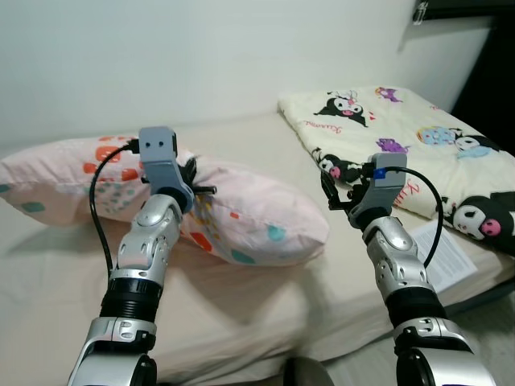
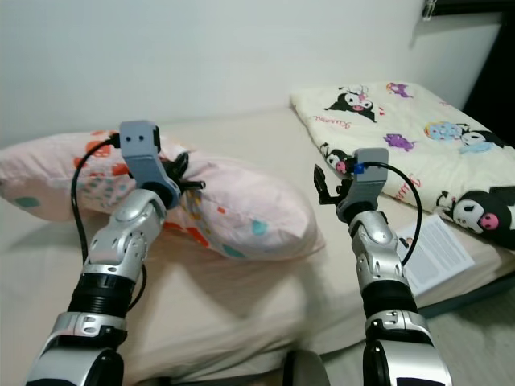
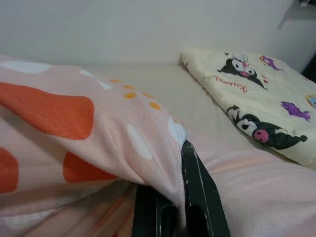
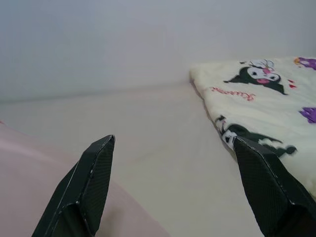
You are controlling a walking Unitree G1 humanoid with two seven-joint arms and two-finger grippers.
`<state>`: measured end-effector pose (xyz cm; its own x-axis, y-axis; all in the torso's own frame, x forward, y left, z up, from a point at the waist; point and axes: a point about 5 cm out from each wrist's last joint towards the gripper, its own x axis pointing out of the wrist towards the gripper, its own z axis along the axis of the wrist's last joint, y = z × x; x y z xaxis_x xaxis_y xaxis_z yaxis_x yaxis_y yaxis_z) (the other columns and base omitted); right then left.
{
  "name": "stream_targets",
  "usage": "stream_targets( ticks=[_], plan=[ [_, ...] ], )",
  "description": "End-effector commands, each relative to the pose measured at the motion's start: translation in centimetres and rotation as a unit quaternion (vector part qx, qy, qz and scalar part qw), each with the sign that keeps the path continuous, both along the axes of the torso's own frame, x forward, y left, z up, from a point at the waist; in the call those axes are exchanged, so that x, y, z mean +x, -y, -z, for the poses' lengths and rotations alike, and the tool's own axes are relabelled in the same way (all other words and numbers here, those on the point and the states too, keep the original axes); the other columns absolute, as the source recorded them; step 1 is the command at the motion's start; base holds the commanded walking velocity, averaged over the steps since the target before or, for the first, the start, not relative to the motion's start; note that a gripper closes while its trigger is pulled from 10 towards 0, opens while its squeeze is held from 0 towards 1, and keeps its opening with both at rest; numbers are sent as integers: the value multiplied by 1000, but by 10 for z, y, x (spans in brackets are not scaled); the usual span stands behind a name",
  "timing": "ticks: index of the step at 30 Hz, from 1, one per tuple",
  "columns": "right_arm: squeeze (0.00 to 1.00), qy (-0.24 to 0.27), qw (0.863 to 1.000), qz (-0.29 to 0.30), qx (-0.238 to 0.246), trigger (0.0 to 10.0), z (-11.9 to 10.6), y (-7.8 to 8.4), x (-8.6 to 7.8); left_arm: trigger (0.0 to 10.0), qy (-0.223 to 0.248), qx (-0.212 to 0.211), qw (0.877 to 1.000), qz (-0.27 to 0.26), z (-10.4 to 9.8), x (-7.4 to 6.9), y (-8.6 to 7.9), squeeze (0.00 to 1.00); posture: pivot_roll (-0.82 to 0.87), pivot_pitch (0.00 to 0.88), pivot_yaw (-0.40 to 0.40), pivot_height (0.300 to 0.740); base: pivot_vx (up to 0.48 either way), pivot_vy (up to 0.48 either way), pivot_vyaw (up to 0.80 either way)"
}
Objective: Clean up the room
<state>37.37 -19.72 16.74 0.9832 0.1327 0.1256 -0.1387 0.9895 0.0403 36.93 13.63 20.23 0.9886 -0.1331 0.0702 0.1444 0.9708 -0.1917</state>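
The left gripper (image 1: 195, 190) pinches the pink pillow (image 1: 257, 217) above the bed (image 1: 265, 314), while the right gripper (image 4: 173, 187) hovers spread wide.

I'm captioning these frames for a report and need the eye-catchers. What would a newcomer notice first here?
First, the pink spotted pillow held up above the bed, with the left gripper shut on a pinch of its fabric. Next, the folded cream blanket with cartoon prints at the bed's right end, and a sheet of paper beside it near the edge. The right gripper hovers open between pillow and blanket.
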Motion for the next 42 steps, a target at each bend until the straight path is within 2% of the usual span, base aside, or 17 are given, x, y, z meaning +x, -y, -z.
stream_targets(
  ticks=[1,4,8,18,24,32,40,42],
  plan=[
    [0,9,1000,-2,8,10000,-5,0,0,10000,29,2,1000,6,-15,2,3,0,-92,0,-18,658,-480,0,0],
    [0,9,1000,-2,9,10000,-5,0,-1,10000,32,8,999,6,-15,2,4,0,-92,0,-18,663,-480,0,0],
    [0,12,1000,1,10,10000,-7,2,-1,10000,46,34,998,-4,-18,3,2,0,-97,0,-12,682,0,0,0],
    [0,13,1000,4,12,10000,-7,2,-2,10000,52,37,998,-11,-23,4,-4,0,-95,0,-9,716,0,0,0],
    [0,13,1000,6,13,10000,-7,2,-3,10000,48,49,998,0,-20,4,2,0,-95,0,-6,740,0,0,0],
    [0,13,1000,9,14,10000,-6,3,-3,10000,63,73,995,14,-22,3,6,0,-96,0,-3,740,0,0,0],
    [0,14,1000,16,14,10000,-7,4,-3,10000,113,139,982,63,-36,4,9,0,-97,0,-3,740,0,0,0],
    [0,12,999,27,13,10000,-6,5,-2,10000,132,191,968,92,-42,4,11,0,-98,0,-3,740,0,0,0]
  ],
)
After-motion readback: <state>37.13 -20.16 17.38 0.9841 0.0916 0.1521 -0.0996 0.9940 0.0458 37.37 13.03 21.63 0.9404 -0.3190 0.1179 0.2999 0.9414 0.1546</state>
